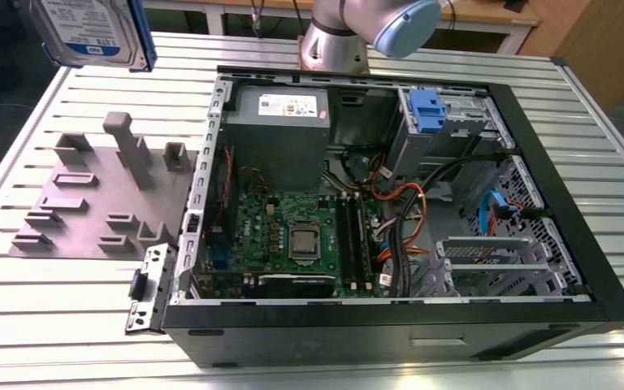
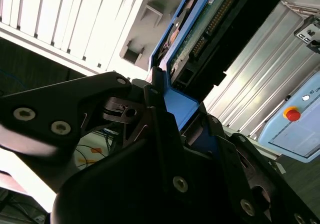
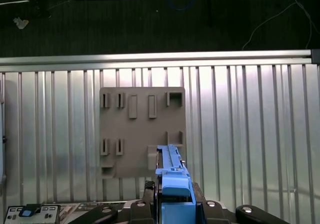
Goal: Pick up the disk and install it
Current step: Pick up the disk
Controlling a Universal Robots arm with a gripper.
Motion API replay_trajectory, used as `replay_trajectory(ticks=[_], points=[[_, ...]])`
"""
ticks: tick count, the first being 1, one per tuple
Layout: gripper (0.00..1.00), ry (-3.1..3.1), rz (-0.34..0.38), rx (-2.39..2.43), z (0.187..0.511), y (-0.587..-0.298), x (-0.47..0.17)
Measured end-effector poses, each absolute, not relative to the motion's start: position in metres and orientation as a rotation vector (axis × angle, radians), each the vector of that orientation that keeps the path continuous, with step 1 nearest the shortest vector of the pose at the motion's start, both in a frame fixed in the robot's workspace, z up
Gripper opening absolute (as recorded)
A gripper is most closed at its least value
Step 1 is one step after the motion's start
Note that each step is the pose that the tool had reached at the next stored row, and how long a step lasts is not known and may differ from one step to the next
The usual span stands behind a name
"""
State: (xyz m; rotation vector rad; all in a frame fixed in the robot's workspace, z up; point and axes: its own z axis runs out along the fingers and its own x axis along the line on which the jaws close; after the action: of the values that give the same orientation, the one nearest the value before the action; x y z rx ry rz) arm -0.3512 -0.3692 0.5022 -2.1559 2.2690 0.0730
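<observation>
Up in the hand [image 2: 172, 102] — one disk [image 1: 87, 31].

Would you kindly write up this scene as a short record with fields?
held item: flat silver disk with blue plastic rails, up in the air
claw: shut on the disk's blue rail
beneath it: grey slotted plastic holder plate on the slatted metal table
target: open black computer case, lying beside the plate
progress: disk not yet in the case
</observation>
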Motion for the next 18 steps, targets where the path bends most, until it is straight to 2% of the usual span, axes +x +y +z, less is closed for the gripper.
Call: replay_trajectory(ticks=[18], points=[[0.36,2.269,0.073,-2.156,0.502,-0.370,-0.341]])
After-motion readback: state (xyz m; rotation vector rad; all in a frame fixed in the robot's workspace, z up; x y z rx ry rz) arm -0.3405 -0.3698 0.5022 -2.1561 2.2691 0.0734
